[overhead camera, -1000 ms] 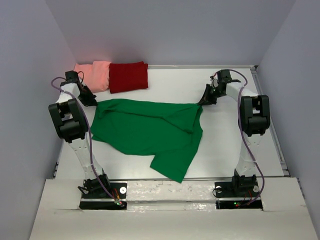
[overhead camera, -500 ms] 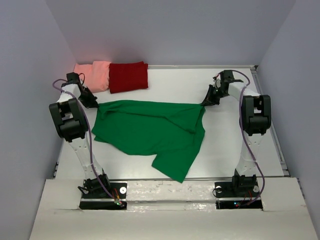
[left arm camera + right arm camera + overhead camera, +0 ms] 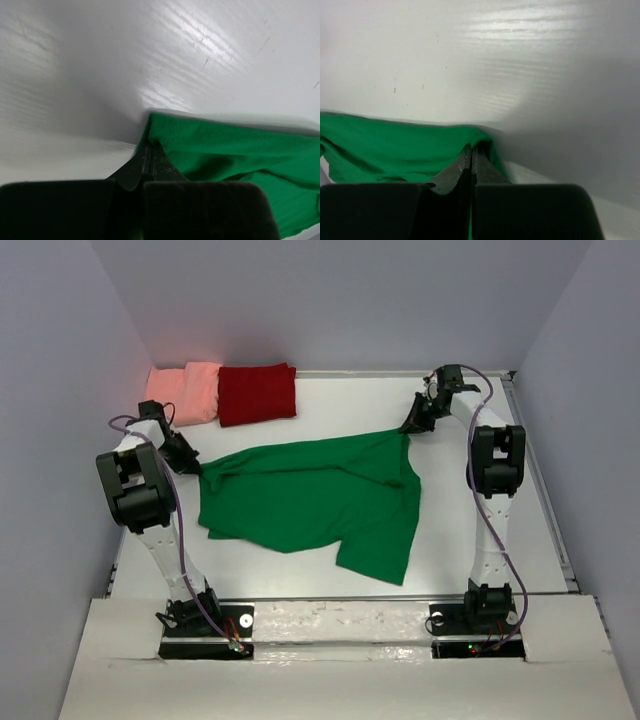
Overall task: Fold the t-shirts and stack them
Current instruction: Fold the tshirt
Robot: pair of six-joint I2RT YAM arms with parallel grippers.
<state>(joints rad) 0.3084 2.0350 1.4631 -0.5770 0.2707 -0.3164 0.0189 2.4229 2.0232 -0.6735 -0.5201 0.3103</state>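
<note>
Since a second ago the left hand (image 3: 191, 463) has drawn back toward the near edge and the right hand (image 3: 410, 427) has gone a little farther toward the back. The green t-shirt (image 3: 310, 495) has swung with them. Its held edge now slants from near-left to far-right, and its lowest flap has moved rightward and away from the front edge of the surface (image 3: 460, 530).

Both hands are closed tight on the green t-shirt. In the left wrist view the dark fingers (image 3: 135, 170) meet with no gap, pinching a corner of the cloth, and the rest of the fabric runs off to the right just above the white surface. The right wrist view shows the same: the fingers (image 3: 452, 172) are pressed together on a bunched corner, with the cloth trailing to the left.

The green t-shirt lies spread and wrinkled across the middle of the surface, between the two arms. At the back left corner the salmon-pink t-shirt (image 3: 185, 390) and the dark red t-shirt (image 3: 257, 392) sit folded side by side, touching each other, apart from the green one.
</note>
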